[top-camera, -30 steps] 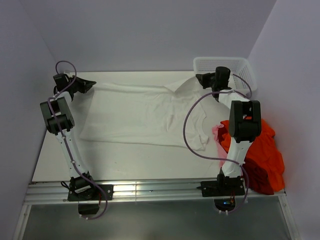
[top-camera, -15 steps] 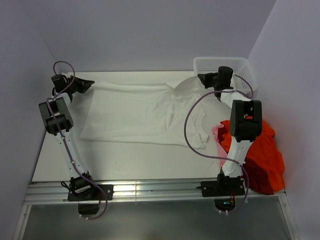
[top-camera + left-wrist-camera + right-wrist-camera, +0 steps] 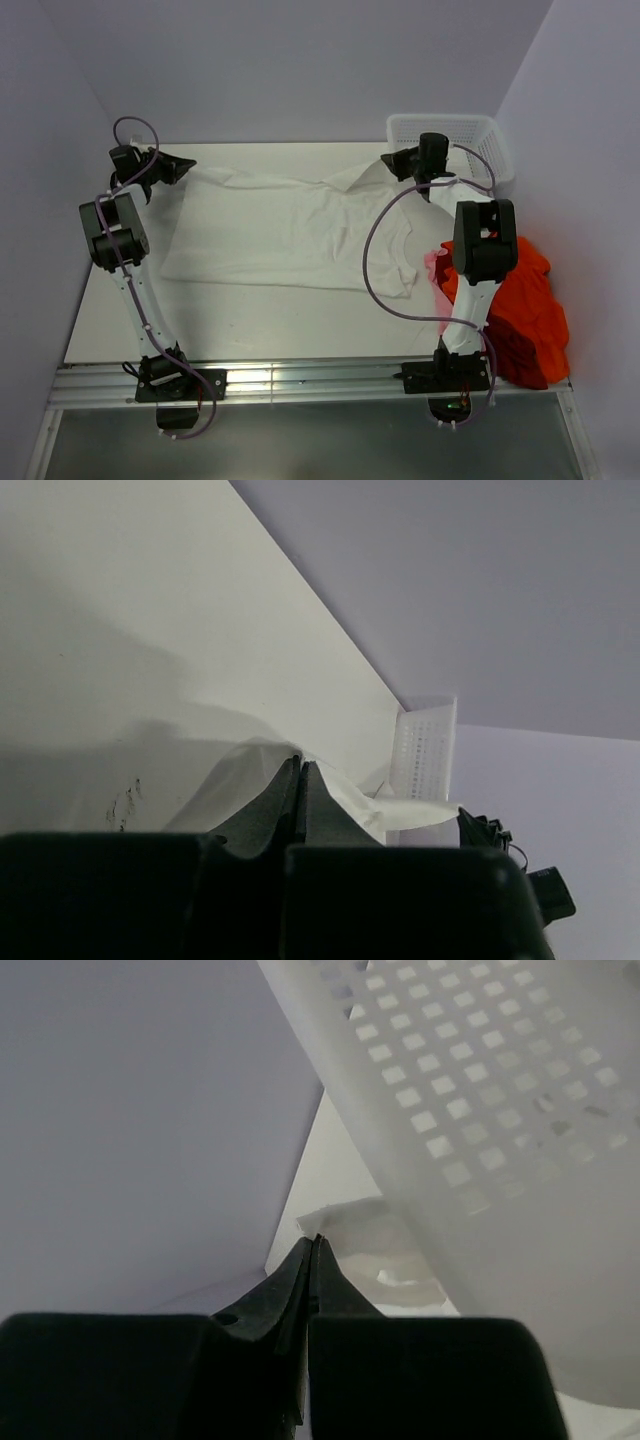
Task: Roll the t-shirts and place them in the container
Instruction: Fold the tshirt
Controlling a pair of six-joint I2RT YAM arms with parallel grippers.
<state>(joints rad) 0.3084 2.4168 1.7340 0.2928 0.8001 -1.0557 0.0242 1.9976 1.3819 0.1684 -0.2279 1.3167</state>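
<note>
A white t-shirt (image 3: pixel 290 225) lies spread across the table, its far edge lifted and slack between my two grippers. At the far left corner, my left gripper (image 3: pixel 188 165) is shut on that edge; in the left wrist view its jaws (image 3: pixel 298 764) are pressed together with white cloth (image 3: pixel 240 780) draped round them. My right gripper (image 3: pixel 388 165) is shut on the shirt's far right corner, and the right wrist view shows its tips (image 3: pixel 317 1240) closed on a flap of white cloth (image 3: pixel 355 1215). Orange-red t-shirts (image 3: pixel 525 300) lie in a heap at the table's right edge.
A white mesh basket (image 3: pixel 470 130) stands at the back right corner, just behind the right gripper, and fills the right side of the right wrist view (image 3: pixel 480 1110). Walls close in on the left, back and right. A cable loops from the right arm over the shirt's right side (image 3: pixel 375 250).
The right gripper has moved left, away from the basket, and the left gripper slightly right. The shirt's far edge still sags and wrinkles between them.
</note>
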